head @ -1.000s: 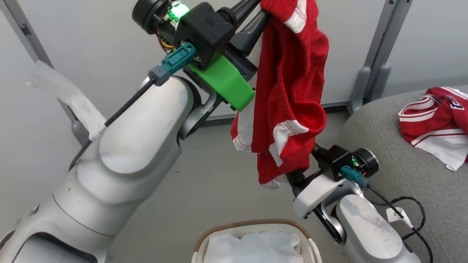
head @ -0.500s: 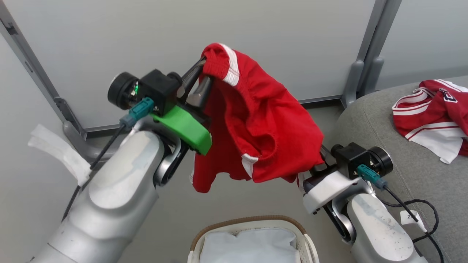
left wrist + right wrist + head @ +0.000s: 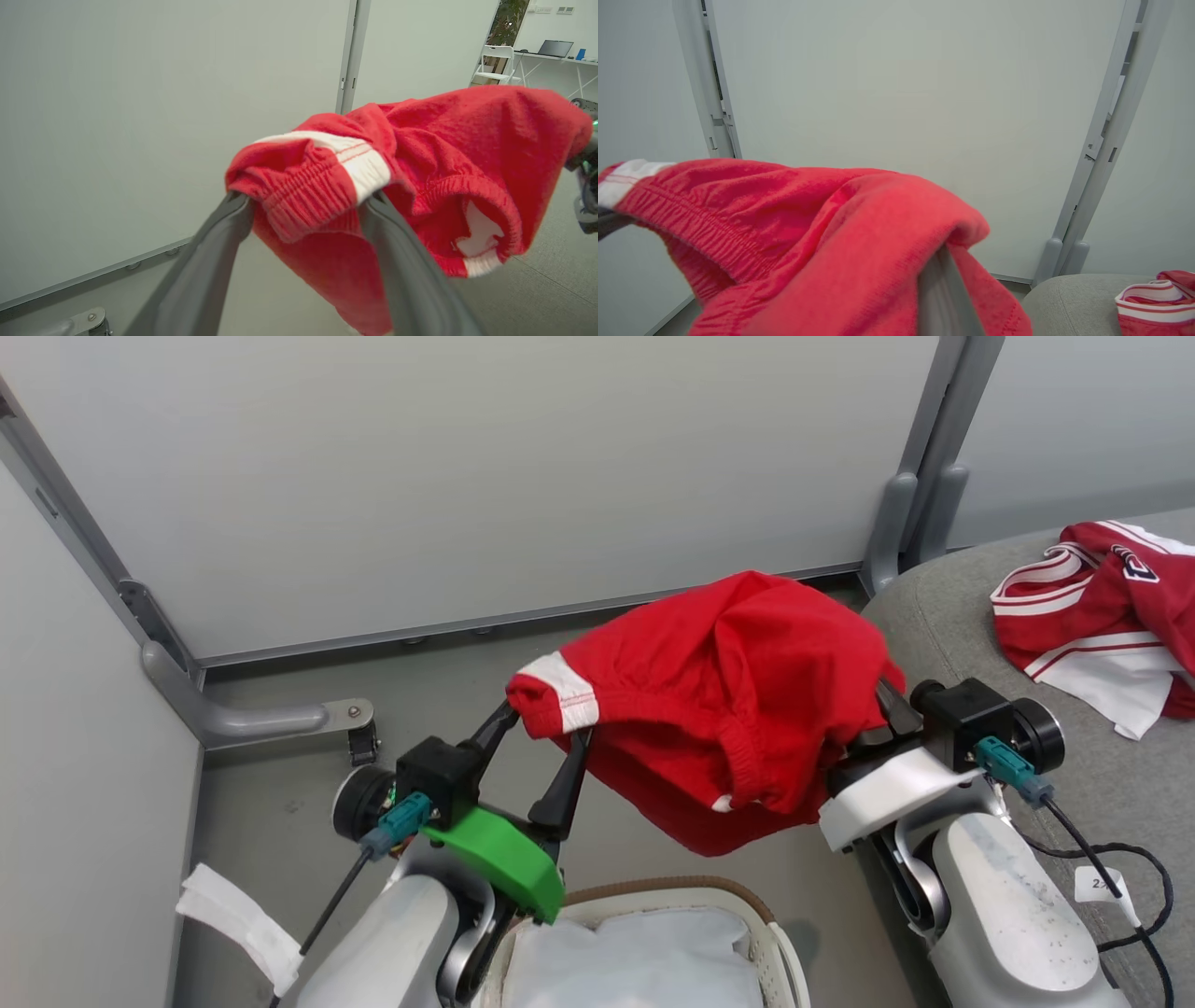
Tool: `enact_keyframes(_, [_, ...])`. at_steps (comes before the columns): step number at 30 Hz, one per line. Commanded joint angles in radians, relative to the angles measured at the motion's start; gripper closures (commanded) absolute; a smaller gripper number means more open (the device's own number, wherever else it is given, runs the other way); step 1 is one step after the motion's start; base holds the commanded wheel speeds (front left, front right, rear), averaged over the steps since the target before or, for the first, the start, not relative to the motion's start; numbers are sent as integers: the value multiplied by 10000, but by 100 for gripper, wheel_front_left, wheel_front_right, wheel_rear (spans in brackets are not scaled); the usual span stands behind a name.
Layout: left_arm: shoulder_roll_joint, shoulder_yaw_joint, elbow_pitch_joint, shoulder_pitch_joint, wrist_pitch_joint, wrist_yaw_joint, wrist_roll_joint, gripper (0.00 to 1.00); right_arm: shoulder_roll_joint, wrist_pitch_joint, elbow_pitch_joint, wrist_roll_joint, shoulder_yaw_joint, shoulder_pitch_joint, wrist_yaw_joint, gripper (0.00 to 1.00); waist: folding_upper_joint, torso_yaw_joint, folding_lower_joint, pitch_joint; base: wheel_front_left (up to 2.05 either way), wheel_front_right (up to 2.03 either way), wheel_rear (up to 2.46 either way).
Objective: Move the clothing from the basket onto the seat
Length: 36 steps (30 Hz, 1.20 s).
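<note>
**Left tool** (image 3: 546,726): its two fingers stand fully spread. The bunched elastic waistband of the red shorts (image 3: 728,709) rests loose on the tips, beside a white side stripe.

**Right tool** (image 3: 879,714): you see one finger running in under the opposite end of the shorts. The cloth covers the tips, so you cannot tell whether it stands wide or narrow.

**Shorts:** slung in the air between the two tools, with the middle sagging. They hang over the floor (image 3: 373,821), beyond the basket (image 3: 653,889) and just left of the sofa (image 3: 943,616).

**Basket:** at the bottom edge of the head view, between the forearms, with a crumpled white cloth (image 3: 644,957) inside.

**Sofa:** to your right, with a red-and-white jersey (image 3: 1092,607) lying on it, well apart from the shorts. A black cable (image 3: 1120,868) with a tag hangs from your right arm over the cushion.

**In the way:** your own right wrist and forearm sit between the shorts and the sofa's rounded edge. A grey post (image 3: 920,476) of the partition panels (image 3: 467,476) stands just behind the sofa corner, and a floor bracket (image 3: 271,717) lies far left.
</note>
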<state>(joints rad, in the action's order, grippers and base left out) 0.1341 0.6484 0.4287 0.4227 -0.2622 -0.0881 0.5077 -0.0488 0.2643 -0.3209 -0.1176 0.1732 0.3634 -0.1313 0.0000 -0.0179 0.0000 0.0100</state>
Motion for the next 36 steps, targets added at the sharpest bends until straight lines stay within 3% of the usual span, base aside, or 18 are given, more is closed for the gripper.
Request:
enact_keyframes(1, [-48, -141, 77, -295, -32, -80, -104, 0, -31, 1, 72, 141, -117, -97, 11, 100, 0, -35, 0, -22, 0, 0, 0])
enact_keyframes(13, [-275, -967, 488, -1365, -30, -334, -748, 0, -32, 1, 466, 533, -1473, 127, 11, 100, 0, -180, 0, -49, 0, 0, 0])
enact_keyframes(25, [-557, -1441, 306, -1724, -24, -416, -1212, 0, -33, 1, 493, 684, -2101, -206, 11, 100, 0, -442, 0, -84, 0, 0, 0])
enact_keyframes(31, [-669, -1436, 195, -1877, -22, -432, -1330, 0, -33, 3, 467, 668, -2055, -124, 11, 100, 0, -824, 0, -171, 0, 0, 0])
enact_keyframes(36, [-714, -1288, 40, -1977, -22, -431, -1313, 0, -33, 2, 439, 603, -1880, 43, 11, 100, 0, -1548, 0, -308, 0, 0, 0])
